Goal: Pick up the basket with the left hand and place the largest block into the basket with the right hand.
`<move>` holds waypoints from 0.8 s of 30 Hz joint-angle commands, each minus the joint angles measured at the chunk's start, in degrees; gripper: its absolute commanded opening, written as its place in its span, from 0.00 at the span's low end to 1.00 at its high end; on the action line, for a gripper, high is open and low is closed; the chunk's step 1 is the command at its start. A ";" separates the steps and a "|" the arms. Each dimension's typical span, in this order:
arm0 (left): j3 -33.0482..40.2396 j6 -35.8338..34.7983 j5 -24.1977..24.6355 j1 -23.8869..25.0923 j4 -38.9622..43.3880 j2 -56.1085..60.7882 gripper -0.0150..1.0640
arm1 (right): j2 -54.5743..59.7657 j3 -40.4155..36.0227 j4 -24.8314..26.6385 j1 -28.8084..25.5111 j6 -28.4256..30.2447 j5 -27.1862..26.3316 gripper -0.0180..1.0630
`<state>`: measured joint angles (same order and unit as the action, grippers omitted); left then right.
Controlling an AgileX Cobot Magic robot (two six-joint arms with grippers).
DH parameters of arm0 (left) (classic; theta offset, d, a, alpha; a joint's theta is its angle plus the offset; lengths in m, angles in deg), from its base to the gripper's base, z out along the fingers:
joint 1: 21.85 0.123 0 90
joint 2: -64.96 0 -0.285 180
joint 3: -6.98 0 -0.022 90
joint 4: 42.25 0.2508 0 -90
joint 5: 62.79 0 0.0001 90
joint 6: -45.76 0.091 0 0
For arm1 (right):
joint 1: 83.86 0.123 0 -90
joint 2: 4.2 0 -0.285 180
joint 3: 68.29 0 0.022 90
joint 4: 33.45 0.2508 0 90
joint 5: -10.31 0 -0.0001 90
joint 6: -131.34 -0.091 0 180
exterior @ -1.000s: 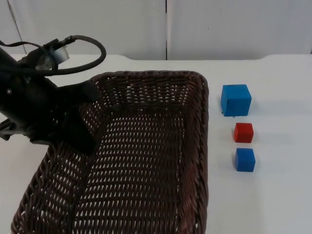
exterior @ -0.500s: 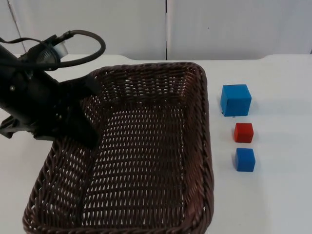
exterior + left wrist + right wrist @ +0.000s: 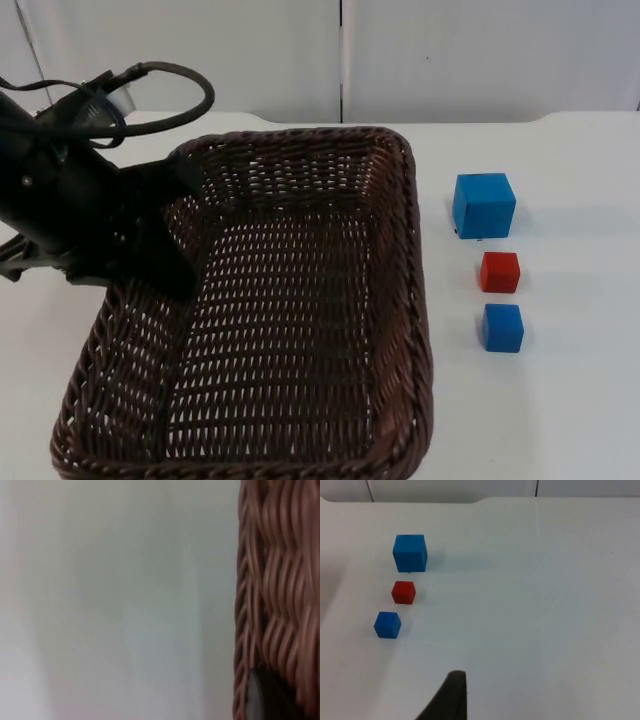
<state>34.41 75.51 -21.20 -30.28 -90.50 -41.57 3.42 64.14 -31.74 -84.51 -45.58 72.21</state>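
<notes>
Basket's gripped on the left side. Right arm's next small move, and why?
Probably bring the right gripper down toward the large blue block. The left gripper sits on the wicker basket at its left wall, and the basket holds nothing. The large block stands on the table beside the red block and the small blue block, untouched.

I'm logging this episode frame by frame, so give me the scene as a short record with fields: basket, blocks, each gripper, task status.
basket: dark brown wicker basket, left side at the left gripper, nothing inside
blocks: large blue block, red block, small blue block, in a row on the white table to the basket's right, apart from each other
left gripper: at the basket's left wall, gripping it
right gripper: fingertip over bare table, away from the blocks; this arm is starting to move
task status: basket gripped; large blue block not yet picked
</notes>
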 commanded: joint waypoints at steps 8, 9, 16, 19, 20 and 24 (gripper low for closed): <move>-0.03 -1.52 -0.38 -0.17 0.41 0.99 0.01 | 7.43 4.54 -0.09 -0.12 0.63 -9.07 0.99; -0.03 -1.52 -0.38 -0.17 0.41 0.99 0.01 | 7.43 4.54 -0.09 -0.12 0.63 -9.07 0.99; -0.03 -1.52 -0.38 -0.17 0.41 0.99 0.01 | 25.59 10.06 0.27 -0.12 0.34 -15.02 0.99; -0.03 -1.52 -0.38 -0.17 0.41 0.99 0.01 | 32.78 13.07 0.38 -0.12 -0.11 -16.20 0.99; -0.03 -1.52 -0.38 -0.17 0.41 0.99 0.01 | 35.82 14.59 0.38 -0.12 -0.11 -16.45 0.99; -0.03 -1.52 -0.38 -0.17 0.41 0.99 0.01 | 44.28 19.36 0.38 -0.12 -0.11 -16.82 0.99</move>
<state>34.41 74.35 -22.09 -30.28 -89.32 -41.57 46.62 82.72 -31.54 -84.51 -45.62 56.45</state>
